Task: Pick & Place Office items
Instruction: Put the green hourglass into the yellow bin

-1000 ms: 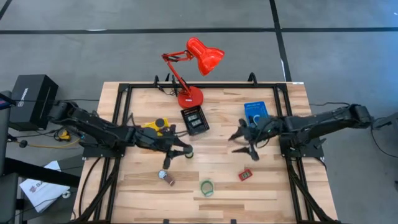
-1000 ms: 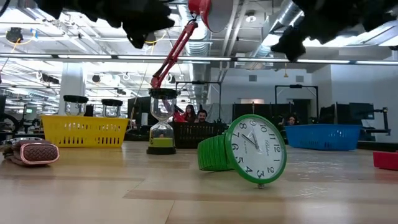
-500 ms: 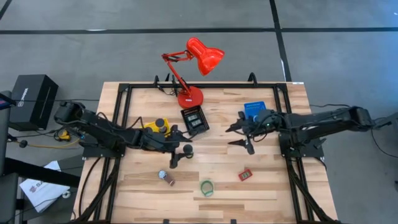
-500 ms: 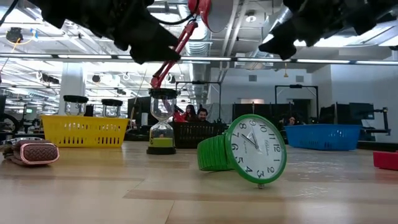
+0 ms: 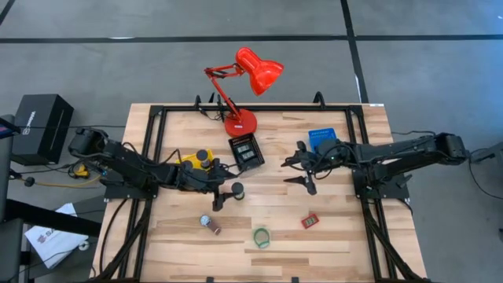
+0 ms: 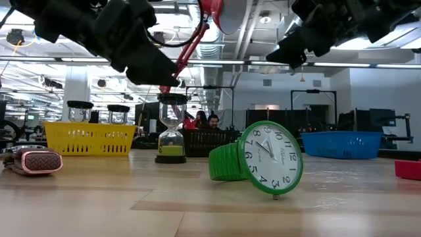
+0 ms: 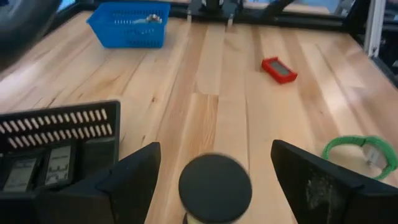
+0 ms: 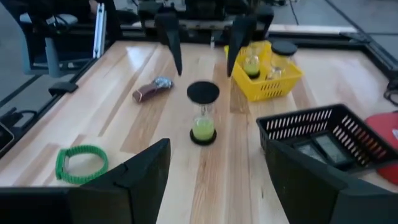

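A small hourglass [image 5: 237,190] with black caps and green sand stands upright on the wooden table [image 5: 275,236], near its middle, just in front of the black mesh tray [image 5: 245,151]. The left gripper [image 5: 222,190] sits just to its left with the fingers spread wide on either side of it, holding nothing. The yellow tray [image 5: 191,159] lies behind that gripper, with two more hourglasses in it. Nearer the front edge lie a brown-strapped watch [image 5: 210,223], a green watch [image 5: 261,236] and a small red rectangular piece [image 5: 310,221], all well apart from each other. The right gripper [image 5: 298,167] hangs above the table right of the black tray, fingers wide apart and empty, near the blue tray [image 5: 321,138]. A red desk lamp [image 5: 242,94] stands at the far edge.
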You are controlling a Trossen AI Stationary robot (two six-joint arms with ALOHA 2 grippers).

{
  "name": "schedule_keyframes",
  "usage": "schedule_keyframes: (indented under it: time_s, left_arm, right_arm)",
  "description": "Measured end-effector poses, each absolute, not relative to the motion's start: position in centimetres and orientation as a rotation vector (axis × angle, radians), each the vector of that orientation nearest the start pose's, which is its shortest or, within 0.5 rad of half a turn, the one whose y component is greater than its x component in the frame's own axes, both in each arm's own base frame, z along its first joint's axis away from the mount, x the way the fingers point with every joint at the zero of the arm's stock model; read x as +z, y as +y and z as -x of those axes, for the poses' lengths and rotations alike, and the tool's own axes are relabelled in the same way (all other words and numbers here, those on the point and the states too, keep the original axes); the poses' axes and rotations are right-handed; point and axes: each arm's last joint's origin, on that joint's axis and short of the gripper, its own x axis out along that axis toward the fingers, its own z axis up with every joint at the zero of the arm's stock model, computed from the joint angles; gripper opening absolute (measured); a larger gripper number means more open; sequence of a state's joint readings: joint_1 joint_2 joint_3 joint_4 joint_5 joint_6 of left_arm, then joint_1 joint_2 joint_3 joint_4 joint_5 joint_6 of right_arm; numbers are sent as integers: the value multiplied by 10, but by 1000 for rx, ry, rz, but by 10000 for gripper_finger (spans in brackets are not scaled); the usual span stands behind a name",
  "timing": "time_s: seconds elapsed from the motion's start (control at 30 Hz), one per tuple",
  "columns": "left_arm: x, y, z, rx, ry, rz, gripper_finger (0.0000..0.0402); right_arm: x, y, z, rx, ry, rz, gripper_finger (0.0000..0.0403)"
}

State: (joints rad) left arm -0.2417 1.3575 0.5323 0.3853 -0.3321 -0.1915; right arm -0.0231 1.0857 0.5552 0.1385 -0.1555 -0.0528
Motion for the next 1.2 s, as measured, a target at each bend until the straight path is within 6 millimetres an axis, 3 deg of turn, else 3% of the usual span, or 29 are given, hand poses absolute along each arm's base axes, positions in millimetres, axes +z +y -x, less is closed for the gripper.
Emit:
schedule_keyframes:
  time_s: [0.3, 0.53, 1.2]
  left_arm:
    - [154, -56, -272, 122, 459, -26, 303]
    - [141, -55, -275, 140, 502, 11, 303]
    - [140, -55, -276, 152, 501, 47, 239]
  right_arm:
    - [233, -1, -229, 140, 335, 22, 253]
    - [233, 0, -229, 143, 337, 22, 253]
    - [233, 0, -229, 143, 337, 22, 253]
